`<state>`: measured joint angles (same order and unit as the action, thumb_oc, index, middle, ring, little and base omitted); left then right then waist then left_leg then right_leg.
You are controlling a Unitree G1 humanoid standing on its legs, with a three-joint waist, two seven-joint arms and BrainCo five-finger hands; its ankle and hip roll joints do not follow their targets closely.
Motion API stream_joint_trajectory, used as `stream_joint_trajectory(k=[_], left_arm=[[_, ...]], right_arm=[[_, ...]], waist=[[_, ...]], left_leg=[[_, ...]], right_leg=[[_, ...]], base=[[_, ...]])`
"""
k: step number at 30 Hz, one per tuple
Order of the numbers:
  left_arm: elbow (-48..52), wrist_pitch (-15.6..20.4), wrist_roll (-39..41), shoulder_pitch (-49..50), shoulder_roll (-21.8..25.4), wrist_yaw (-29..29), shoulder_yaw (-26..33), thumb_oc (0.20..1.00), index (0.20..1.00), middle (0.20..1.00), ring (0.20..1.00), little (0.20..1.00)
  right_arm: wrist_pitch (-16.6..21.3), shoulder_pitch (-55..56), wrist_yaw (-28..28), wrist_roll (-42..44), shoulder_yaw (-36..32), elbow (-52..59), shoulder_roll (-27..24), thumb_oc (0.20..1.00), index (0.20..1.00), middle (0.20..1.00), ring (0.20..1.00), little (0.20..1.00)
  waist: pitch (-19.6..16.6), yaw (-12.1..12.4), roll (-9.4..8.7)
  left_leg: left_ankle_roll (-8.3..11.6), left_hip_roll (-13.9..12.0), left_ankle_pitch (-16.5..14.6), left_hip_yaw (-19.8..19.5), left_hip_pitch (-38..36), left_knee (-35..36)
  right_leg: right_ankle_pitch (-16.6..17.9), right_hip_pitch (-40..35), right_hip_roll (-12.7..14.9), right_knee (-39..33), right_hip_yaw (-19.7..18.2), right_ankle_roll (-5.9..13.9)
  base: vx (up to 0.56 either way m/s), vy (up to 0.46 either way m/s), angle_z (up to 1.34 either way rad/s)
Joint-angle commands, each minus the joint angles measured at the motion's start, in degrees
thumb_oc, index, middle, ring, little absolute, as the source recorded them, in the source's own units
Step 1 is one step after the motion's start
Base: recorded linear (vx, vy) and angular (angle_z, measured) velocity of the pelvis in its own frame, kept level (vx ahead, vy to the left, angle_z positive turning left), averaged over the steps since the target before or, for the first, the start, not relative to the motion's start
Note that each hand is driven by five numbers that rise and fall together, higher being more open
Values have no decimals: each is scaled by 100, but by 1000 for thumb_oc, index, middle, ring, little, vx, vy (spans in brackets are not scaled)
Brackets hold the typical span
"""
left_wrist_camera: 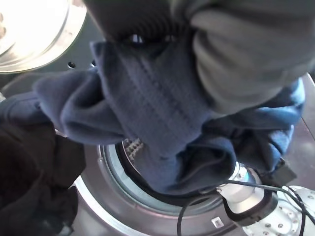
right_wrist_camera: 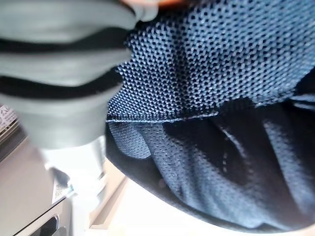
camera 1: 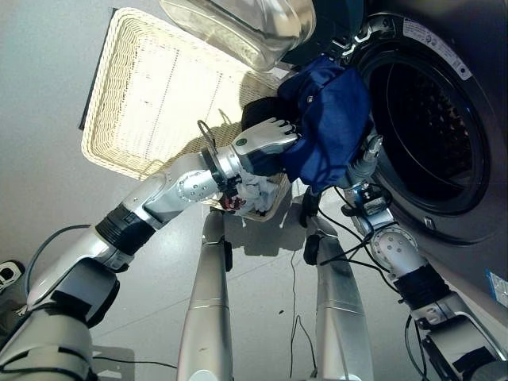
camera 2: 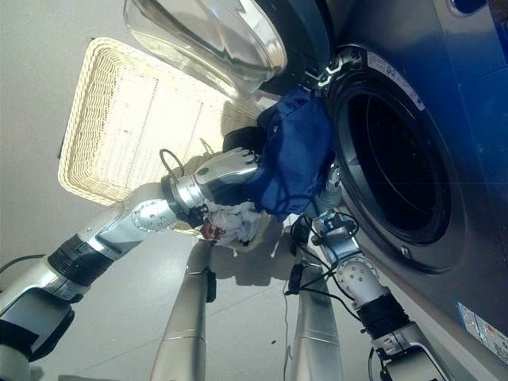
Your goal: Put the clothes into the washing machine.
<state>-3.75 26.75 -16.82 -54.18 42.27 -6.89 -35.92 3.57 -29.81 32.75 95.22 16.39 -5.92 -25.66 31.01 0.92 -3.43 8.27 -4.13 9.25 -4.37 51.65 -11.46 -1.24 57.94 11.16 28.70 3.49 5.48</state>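
Note:
A dark blue garment (camera 1: 329, 119) hangs bunched in front of the left rim of the washing machine's round drum opening (camera 1: 432, 127). My left hand (camera 1: 266, 139) comes from the left, its fingers closed over the garment's left side, with a black cloth (camera 1: 258, 111) bunched against it. In the left wrist view the blue garment (left_wrist_camera: 157, 123) drapes over the hand and the black cloth (left_wrist_camera: 29, 162) sits beside it. My right hand (camera 1: 367, 151) reaches up under the garment from below, its fingers hidden in the blue mesh fabric (right_wrist_camera: 221, 73).
The machine's glass door (camera 1: 238, 28) stands swung open above the hands. A pale wicker basket (camera 1: 151, 95) lies on the floor to the left, with a white cloth (camera 1: 254, 194) at its near corner under my left wrist.

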Motion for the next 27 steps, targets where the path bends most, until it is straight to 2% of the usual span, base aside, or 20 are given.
stream_joint_trajectory(k=[1, 8, 14, 17, 18, 19, 21, 23, 24, 27], left_arm=[[409, 62, -89, 272, 39, -510, -288, 200, 200, 200, 200, 200], [443, 47, -247, 322, -57, -610, -282, 200, 200, 200, 200, 200], [395, 76, -349, 316, -105, -541, -308, 200, 200, 200, 200, 200], [385, 20, -430, 304, -142, -332, -344, 206, 206, 206, 206, 206], [391, 9, -428, 306, -144, -247, -340, 451, 451, 451, 451, 451], [385, -16, -417, 326, -156, -122, -321, 1000, 1000, 1000, 1000, 1000], [375, -97, -338, 382, -176, 199, -253, 1000, 1000, 1000, 1000, 1000], [330, -125, -141, 512, -214, 1061, -130, 1000, 1000, 1000, 1000, 1000], [314, -152, -95, 556, -238, 1239, -72, 1000, 1000, 1000, 1000, 1000], [58, 260, 826, 995, -556, 2222, 545, 1000, 1000, 1000, 1000, 1000]], right_arm=[[31, -393, 674, 144, -132, 845, -36, 200, 200, 200, 200, 200], [-303, -347, 572, -214, 60, 1001, 113, 200, 200, 200, 200, 200], [-383, -326, 547, -327, 188, 1039, 195, 200, 200, 200, 200, 200], [-336, -378, 445, -410, 278, 1031, 213, 200, 200, 200, 200, 200], [-319, -380, 441, -411, 285, 1028, 217, 200, 200, 200, 200, 200], [-288, -380, 427, -419, 284, 1033, 230, 200, 200, 200, 200, 200], [-215, -386, 436, -416, 274, 1011, 220, 200, 200, 200, 200, 200], [-137, -379, 415, -385, 249, 1024, 227, 200, 200, 200, 200, 200], [-121, -378, 404, -379, 234, 1033, 232, 200, 200, 200, 200, 200], [-78, -301, 481, -425, 77, 969, 353, 200, 200, 200, 200, 200]], waist=[[-122, -120, 143], [-122, -133, 143], [-122, -141, 146], [-122, -133, 159], [-122, -129, 162], [-122, -122, 170], [-122, -111, 177], [-122, -93, 184], [-122, -89, 185], [-122, -35, 178]], left_leg=[[-523, 323, -351, 1, 22, -407], [-523, 312, -338, 28, 28, -410], [-516, 300, -326, 51, 14, -401], [-511, 297, -319, 58, 21, -410], [-511, 298, -317, 58, 18, -406], [-509, 300, -311, 55, 13, -398], [-511, 310, -313, 43, 17, -403], [-516, 308, -305, 38, 8, -388], [-517, 305, -302, 39, 8, -387], [-528, 300, -313, 24, -10, -376]], right_leg=[[997, -571, -189, -1312, 333, 197], [988, -545, -198, -1297, 315, 182], [978, -550, -205, -1289, 306, 177], [966, -548, -208, -1281, 301, 170], [965, -553, -206, -1284, 303, 170], [966, -557, -204, -1283, 305, 170], [959, -554, -208, -1277, 296, 166], [953, -563, -220, -1273, 291, 161], [950, -562, -224, -1267, 288, 160], [912, -577, -225, -1233, 306, 165]], base=[[0, 0, 0], [0, 0, 0], [0, 0, 0], [0, 0, 0], [0, 0, 0], [0, 0, 0], [0, 0, 0], [0, 0, 0], [0, 0, 0], [-2, -11, 0]])
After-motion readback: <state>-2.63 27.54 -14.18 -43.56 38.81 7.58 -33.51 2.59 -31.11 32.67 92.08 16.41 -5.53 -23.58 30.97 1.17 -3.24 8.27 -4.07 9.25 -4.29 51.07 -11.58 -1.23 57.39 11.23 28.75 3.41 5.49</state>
